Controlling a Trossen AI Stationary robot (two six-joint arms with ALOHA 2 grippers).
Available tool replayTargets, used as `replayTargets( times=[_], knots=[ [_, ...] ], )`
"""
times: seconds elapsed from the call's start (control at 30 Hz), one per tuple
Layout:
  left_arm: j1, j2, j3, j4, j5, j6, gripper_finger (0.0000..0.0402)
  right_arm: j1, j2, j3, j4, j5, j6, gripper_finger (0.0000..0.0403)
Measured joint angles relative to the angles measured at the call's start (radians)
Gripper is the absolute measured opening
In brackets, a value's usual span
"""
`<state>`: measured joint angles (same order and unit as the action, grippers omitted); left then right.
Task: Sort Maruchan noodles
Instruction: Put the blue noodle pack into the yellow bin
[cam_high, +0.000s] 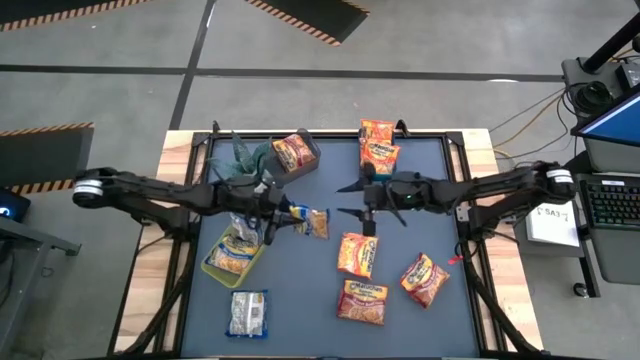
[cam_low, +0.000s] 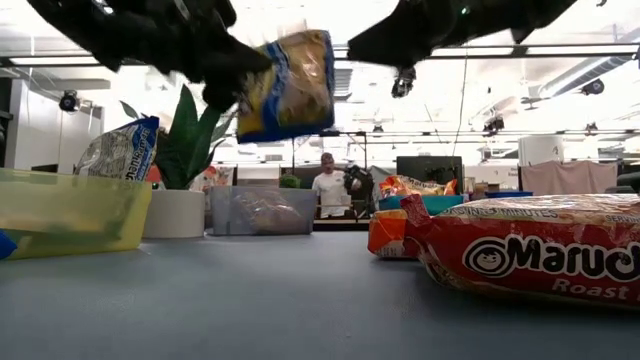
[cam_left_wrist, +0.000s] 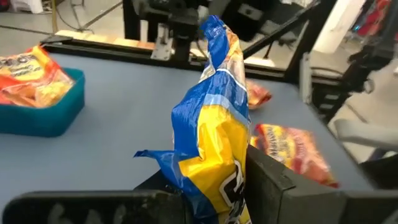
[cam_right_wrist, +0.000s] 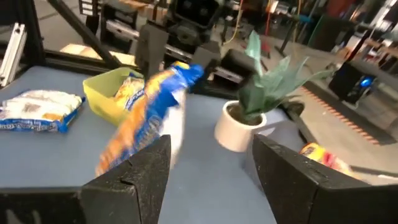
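A yellow-and-blue Maruchan noodle packet (cam_high: 308, 221) hangs above the middle of the table, with my left gripper (cam_high: 278, 218) shut on it. My right gripper (cam_high: 343, 200) stands open just to the packet's right, its two fingers spread and clear of the packet (cam_right_wrist: 144, 118). Three orange packets (cam_high: 357, 253) (cam_high: 424, 278) (cam_high: 362, 300) lie flat on the mat at the near right. A whitish packet (cam_high: 247, 312) lies flat at the near left. My left gripper pinches one end of the packet (cam_left_wrist: 214, 180) between its two fingers (cam_left_wrist: 273, 180). The fingers come nearly level from the table's left. The packet is lifted clear of the table (cam_low: 290, 85) and sticks out past the fingers toward my right gripper, crumpled and twisted.
A yellow bin (cam_high: 215, 268) with yellow packets sits below my left gripper. A teal bin (cam_high: 378, 150) with orange packets stands at the far middle. A clear bin (cam_high: 295, 152) with one orange packet stands beside a potted plant (cam_high: 245, 160) at the far left.
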<state>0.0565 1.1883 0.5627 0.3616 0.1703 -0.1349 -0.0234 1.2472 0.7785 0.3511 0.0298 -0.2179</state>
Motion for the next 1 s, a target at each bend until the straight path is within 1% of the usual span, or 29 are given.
replayTargets(
  times=[0.1,0.23,0.33,0.5,0.6,0.73,0.8,0.9,1.0],
  knots=[
    [-0.023,-0.051,0.04,-0.121,0.0,-0.012,0.0083,-0.004,-0.056,0.0,-0.028,0.0,-0.015,0.0215],
    [-0.059,-0.082,0.135,-0.32,-0.003,0.012,0.0083,-0.003,-0.105,0.0,-0.04,0.001,-0.044,0.0215],
    [-0.091,-0.093,0.23,-0.542,-0.003,0.047,0.0083,-0.003,-0.118,0.0,-0.039,0.001,-0.068,0.0215],
    [-0.161,-0.088,0.418,-0.986,-0.009,0.098,0.0083,-0.003,-0.115,0.0,-0.039,0.001,-0.089,0.0216],
    [-0.217,-0.084,0.493,-1.183,-0.083,0.072,0.0079,-0.003,-0.105,0.0,-0.039,0.001,-0.079,0.0215],
    [-0.289,-0.095,0.524,-1.329,-0.194,-0.004,0.0076,-0.003,-0.099,0.0,-0.046,0.0,-0.054,0.0216],
    [-0.319,-0.113,0.518,-1.377,-0.227,-0.06,0.0076,-0.003,-0.094,0.0,-0.048,0.0,-0.044,0.0216],
    [-0.351,-0.135,0.489,-1.419,-0.268,-0.126,0.0075,-0.003,-0.086,0.0,-0.048,0.0,-0.044,0.0215],
    [-0.371,-0.167,0.454,-1.42,-0.307,-0.145,0.0075,-0.003,-0.075,0.0,-0.044,0.0,-0.044,0.0215]
  ],
)
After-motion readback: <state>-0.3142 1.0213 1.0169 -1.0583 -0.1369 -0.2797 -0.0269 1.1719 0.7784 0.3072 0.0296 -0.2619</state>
